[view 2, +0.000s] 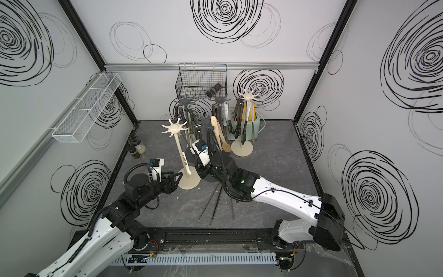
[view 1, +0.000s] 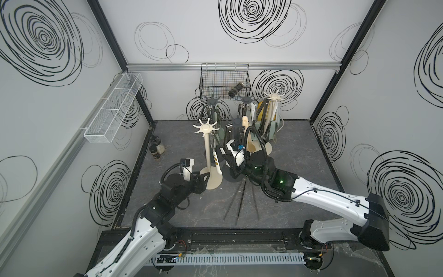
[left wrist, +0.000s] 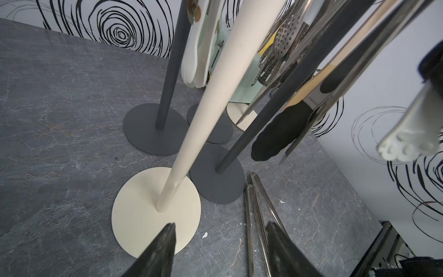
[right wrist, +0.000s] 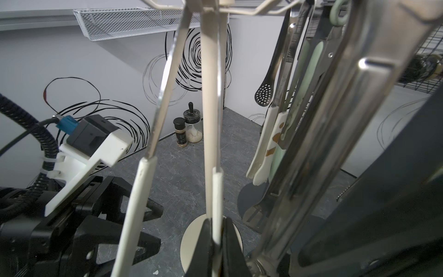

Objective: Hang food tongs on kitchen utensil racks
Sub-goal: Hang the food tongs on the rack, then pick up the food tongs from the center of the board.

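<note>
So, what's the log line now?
right gripper: shut on white tongs at cream rack | left gripper: open | steel tongs: on table

Cream rack [view 1: 208, 153], grey marbled tabletop [view 1: 299, 179]

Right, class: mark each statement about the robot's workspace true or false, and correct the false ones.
1. The right gripper is shut on the white tongs. True.
2. The left gripper grips the pole of the cream rack. False: it is open and holds nothing, low beside that rack's base.
3. Steel tongs lie on the table. True.
4. The basket on the back wall is empty. False: a dark jar lies in it.
</note>
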